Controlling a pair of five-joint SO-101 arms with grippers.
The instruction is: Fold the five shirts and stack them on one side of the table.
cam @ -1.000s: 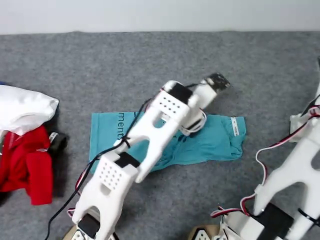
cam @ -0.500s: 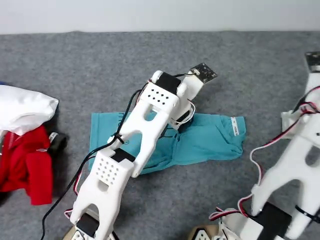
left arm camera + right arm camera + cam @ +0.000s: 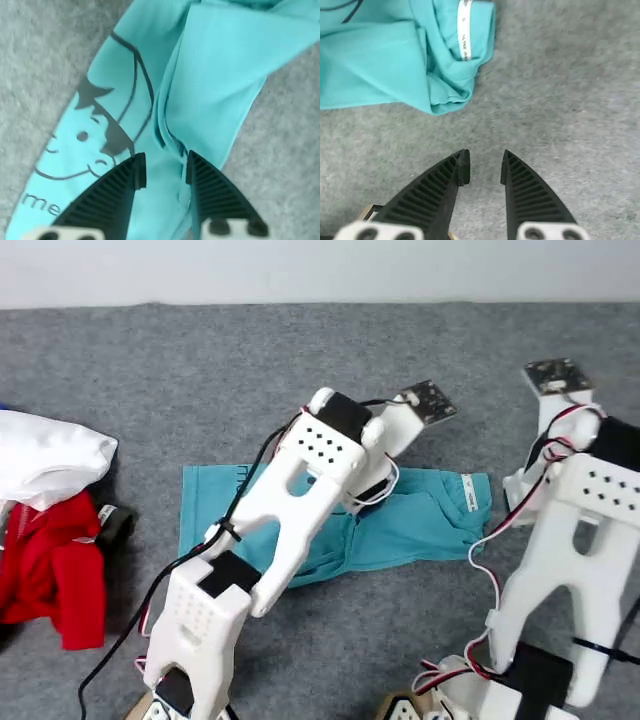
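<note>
Teal shirt (image 3: 420, 525) is soft matt cloth, creased, with a flat dark print. Worktop (image 3: 200, 380) looks like rough grey felt. Left arm (image 3: 300, 490) and right arm (image 3: 580, 530) are white matt plastic. Left pincer (image 3: 164, 162) and right pincer (image 3: 484, 160) are black ribbed plastic. Red shirt (image 3: 60, 570) and white shirt (image 3: 50, 460) at 9 o'clock are matt cloth too.

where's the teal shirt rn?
In the high view the teal shirt lies partly folded in the middle of the table, under the left gripper. The pile of white and red shirts sits at the view's left edge.
</note>
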